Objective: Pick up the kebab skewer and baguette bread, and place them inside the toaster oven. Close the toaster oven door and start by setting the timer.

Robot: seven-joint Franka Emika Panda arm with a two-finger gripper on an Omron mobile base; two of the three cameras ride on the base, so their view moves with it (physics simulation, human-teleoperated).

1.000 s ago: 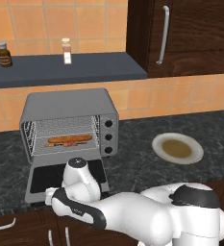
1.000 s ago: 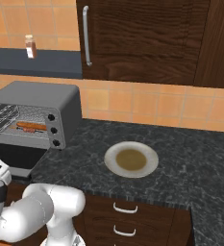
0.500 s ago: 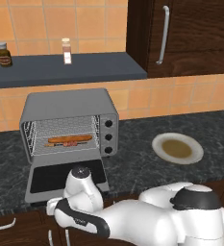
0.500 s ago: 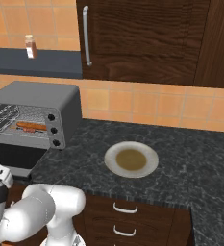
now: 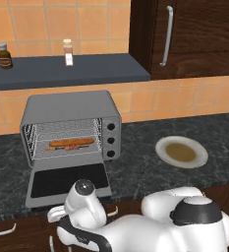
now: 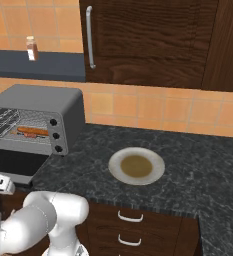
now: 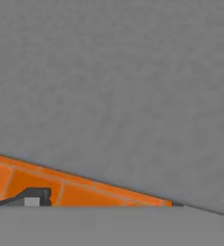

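Round cream plate with a brownish centre (image 5: 181, 152) (image 6: 136, 166) — lies flat on the dark speckled stone counter (image 5: 150, 172) (image 6: 198, 170). Dark blue-grey wall shelf (image 5: 76, 74) (image 6: 35, 65) carries a small brown jar with a pale label (image 5: 4, 55) and, well apart from it, a pale shaker bottle with an orange band (image 5: 68, 52) (image 6: 32, 48). Dark wooden cabinet (image 5: 194, 34) (image 6: 153, 40) — long grey bar handle (image 5: 167, 34) (image 6: 90, 36) upright on its door. Orange tiled wall (image 5: 52, 22) (image 6: 153, 112) behind.

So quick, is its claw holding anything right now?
Gripper: open, holding nothing that can be seen; it sits low in front of the oven door.
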